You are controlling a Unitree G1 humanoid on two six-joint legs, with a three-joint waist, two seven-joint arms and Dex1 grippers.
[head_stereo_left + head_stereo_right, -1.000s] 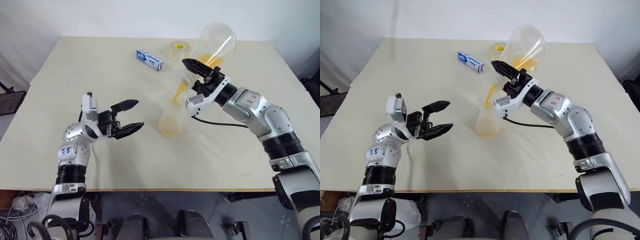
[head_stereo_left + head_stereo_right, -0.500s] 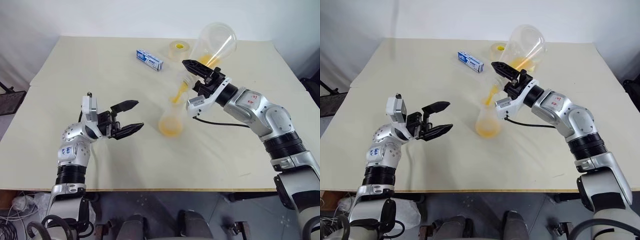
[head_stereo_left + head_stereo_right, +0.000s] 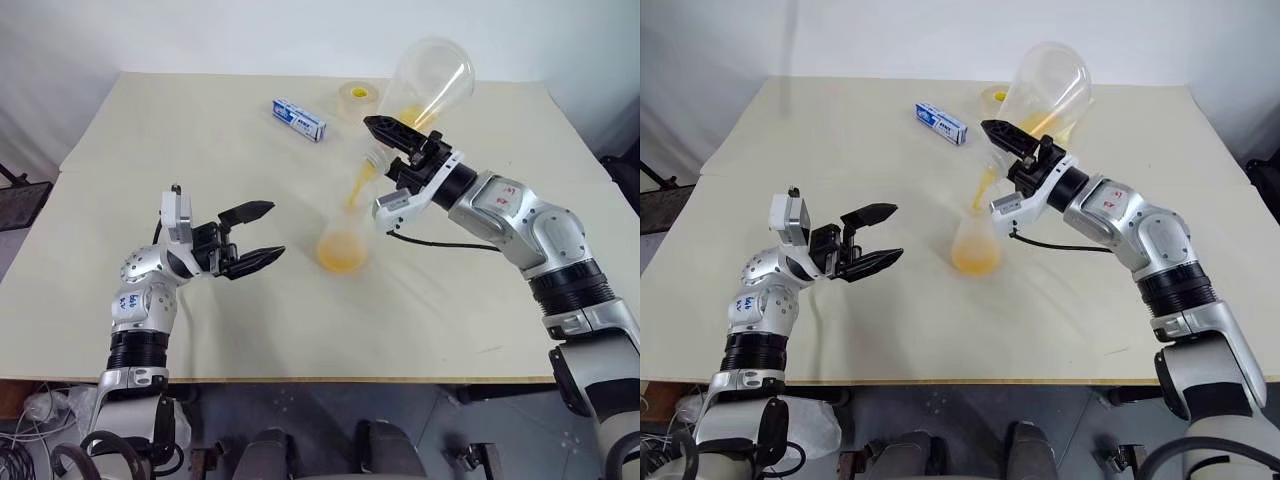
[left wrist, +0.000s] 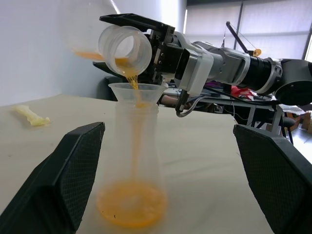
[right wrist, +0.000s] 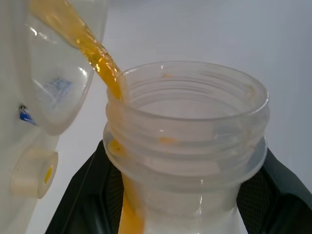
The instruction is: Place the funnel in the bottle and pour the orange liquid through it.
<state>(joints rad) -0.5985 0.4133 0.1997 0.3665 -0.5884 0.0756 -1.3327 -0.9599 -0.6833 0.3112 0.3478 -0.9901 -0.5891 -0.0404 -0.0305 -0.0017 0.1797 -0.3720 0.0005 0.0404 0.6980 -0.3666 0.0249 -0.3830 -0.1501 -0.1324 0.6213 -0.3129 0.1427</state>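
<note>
The clear conical bottle (image 3: 340, 243) stands upright on the table with the small clear funnel (image 4: 138, 92) seated in its neck. My right gripper (image 3: 379, 141) is shut on the neck of a second clear flask (image 3: 432, 82), tipped mouth-down over the funnel. A thin stream of orange liquid (image 4: 130, 77) runs from that flask's mouth (image 5: 187, 141) into the funnel, and an orange pool (image 4: 131, 204) lies in the bottle's base. A little orange remains in the tipped flask. My left gripper (image 3: 276, 230) hovers open to the left of the bottle, clear of it.
A blue and white box (image 3: 300, 118) and a yellow-centred tape roll (image 3: 358, 95) lie at the back of the table to the left of the flask. The table's front edge (image 3: 320, 378) runs below both arms.
The stream keeps running into the funnel. Both arms stay about where they were, and the left gripper stays open.
</note>
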